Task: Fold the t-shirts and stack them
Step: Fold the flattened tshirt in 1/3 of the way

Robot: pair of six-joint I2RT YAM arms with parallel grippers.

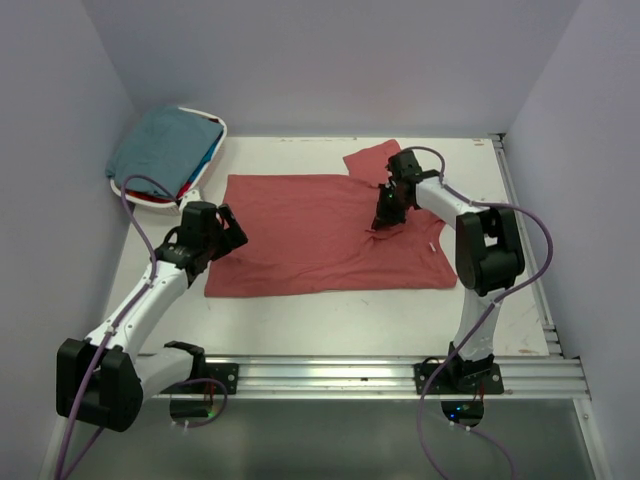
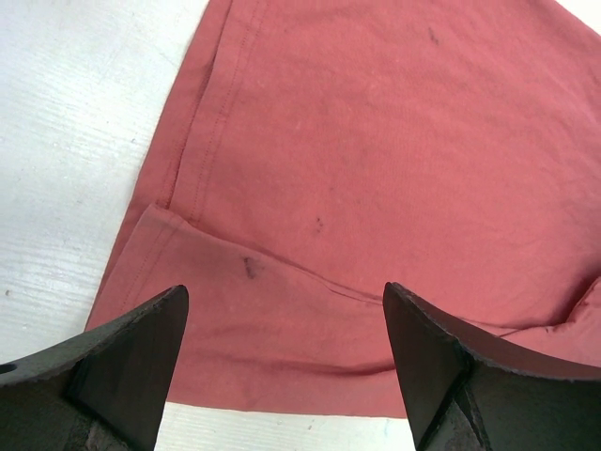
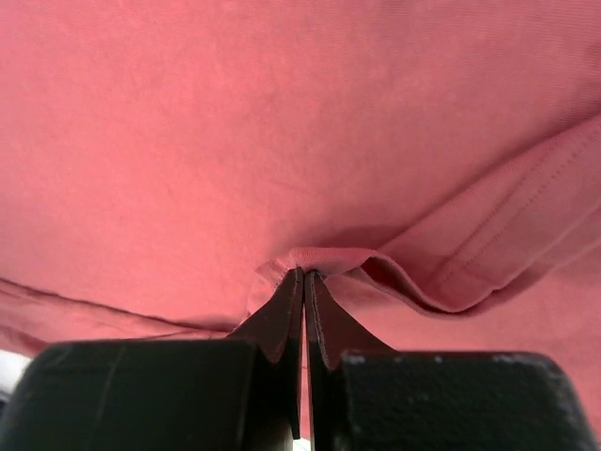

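The white surface (image 1: 300,320) sits between pale walls. I see the brick-red t-shirt (image 1: 300,235) spread flat at its middle, one sleeve (image 1: 372,158) poking out toward 1 o'clock. My right hand (image 1: 384,226) is at the shirt's 2 o'clock, fingers pressed together on a small raised fold of its cloth. My left hand (image 1: 232,236) hangs over the shirt's 9 o'clock edge, fingers wide apart, gripping nothing. At 10 o'clock a white basket (image 1: 221,133) holds a teal t-shirt (image 1: 165,140) atop blue and red cloth.

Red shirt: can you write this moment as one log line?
faded brick-red cloth t-shirt: spread out | right claw: shut, pinching its fabric | left claw: open above its edge
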